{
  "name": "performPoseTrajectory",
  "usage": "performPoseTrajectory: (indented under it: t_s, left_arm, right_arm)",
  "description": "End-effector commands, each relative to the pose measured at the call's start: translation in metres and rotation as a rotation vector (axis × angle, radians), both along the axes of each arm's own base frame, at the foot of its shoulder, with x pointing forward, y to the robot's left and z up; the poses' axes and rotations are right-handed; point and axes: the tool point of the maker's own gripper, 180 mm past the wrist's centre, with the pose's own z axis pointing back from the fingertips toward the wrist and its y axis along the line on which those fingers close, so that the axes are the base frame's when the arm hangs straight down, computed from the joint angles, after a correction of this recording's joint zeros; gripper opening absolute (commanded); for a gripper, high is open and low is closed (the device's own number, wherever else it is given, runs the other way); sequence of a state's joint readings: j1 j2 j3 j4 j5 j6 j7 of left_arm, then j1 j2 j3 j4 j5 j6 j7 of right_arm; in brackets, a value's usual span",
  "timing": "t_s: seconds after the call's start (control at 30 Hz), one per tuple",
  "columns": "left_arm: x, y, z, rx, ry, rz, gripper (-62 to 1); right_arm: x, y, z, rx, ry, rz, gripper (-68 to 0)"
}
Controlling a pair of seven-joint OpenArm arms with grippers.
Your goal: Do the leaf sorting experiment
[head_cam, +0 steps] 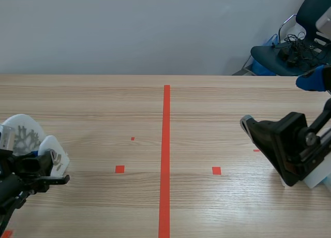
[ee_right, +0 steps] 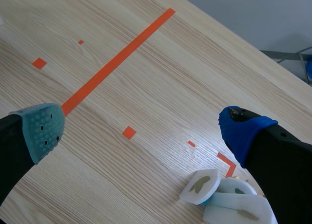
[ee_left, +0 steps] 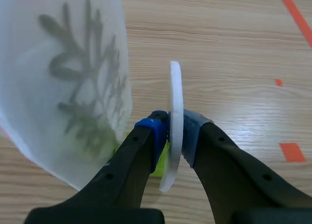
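Observation:
My left gripper [ee_left: 174, 136] is shut on a thin white card [ee_left: 174, 102] seen edge-on, held upright just above the table. Beside it stands a larger white card with a fern-like leaf [ee_left: 73, 83]; the scene view shows that leaf card [head_cam: 23, 134] and the held card [head_cam: 54, 154] at the near left. My right gripper [ee_right: 141, 131] is open over bare table, with nothing between its grey-green pad [ee_right: 41, 129] and blue pad [ee_right: 243, 131]. Under it stand small white leaf cards [ee_right: 200, 185] in a teal holder. In the scene view the right gripper [head_cam: 279, 103] hangs at the right.
A red tape line [head_cam: 166, 160] runs down the middle of the wooden table [head_cam: 103, 108]. Something yellow-green [ee_left: 160, 166] shows under the left fingers. A dark chair [head_cam: 289, 51] with cables stands beyond the far right corner.

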State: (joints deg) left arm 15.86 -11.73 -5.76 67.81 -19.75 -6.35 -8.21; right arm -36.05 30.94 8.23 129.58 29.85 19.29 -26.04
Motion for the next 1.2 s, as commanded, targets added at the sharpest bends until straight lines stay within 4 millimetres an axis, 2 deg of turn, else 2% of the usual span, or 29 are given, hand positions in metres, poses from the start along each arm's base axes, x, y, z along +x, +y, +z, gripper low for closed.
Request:
performPoseTrajectory:
  t_s: [0.0,0.17,0.4,0.53,0.7,0.77,0.8,0.9,1.0,1.17]
  left_arm:
    - [0.004,0.005,0.013,-0.007,-0.043,0.013,-53.8]
    - [0.004,-0.004,0.015,-0.03,-0.049,-0.044,-44.4]
    - [0.009,-0.007,0.03,-0.026,-0.089,-0.06,-24.1]
    - [0.014,-0.016,0.054,-0.047,-0.129,-0.11,-17.7]
    - [0.01,-0.032,0.105,-0.088,-0.206,-0.204,-17.6]
    - [0.003,-0.045,0.128,-0.082,-0.242,-0.284,-16.5]
    - [-0.002,-0.054,0.14,-0.079,-0.26,-0.344,-13.5]
    - [-0.024,-0.088,0.17,-0.066,-0.313,-0.541,1.4]
    - [-0.047,-0.114,0.177,-0.047,-0.273,-0.691,1.4]
    - [-0.071,-0.131,0.182,-0.042,-0.206,-0.756,1.4]
  right_arm:
    - [0.004,-0.003,0.005,0.001,-0.023,-0.01,0.4]
    - [0.004,-0.003,0.005,0.001,-0.023,-0.01,0.4]
    - [0.004,-0.003,0.005,0.001,-0.023,-0.01,0.4]
    - [0.004,-0.003,0.005,0.002,-0.023,-0.01,0.4]
    - [0.004,-0.003,0.005,0.002,-0.023,-0.01,0.4]
    - [0.004,-0.003,0.005,0.002,-0.024,-0.011,0.4]
    - [0.004,-0.003,0.005,0.002,-0.024,-0.011,0.4]
    - [0.005,-0.004,0.006,0.004,-0.027,-0.019,0.4]
    - [0.007,-0.007,0.007,0.011,-0.033,-0.043,0.4]
    - [0.007,-0.007,0.008,0.014,-0.032,-0.045,0.4]
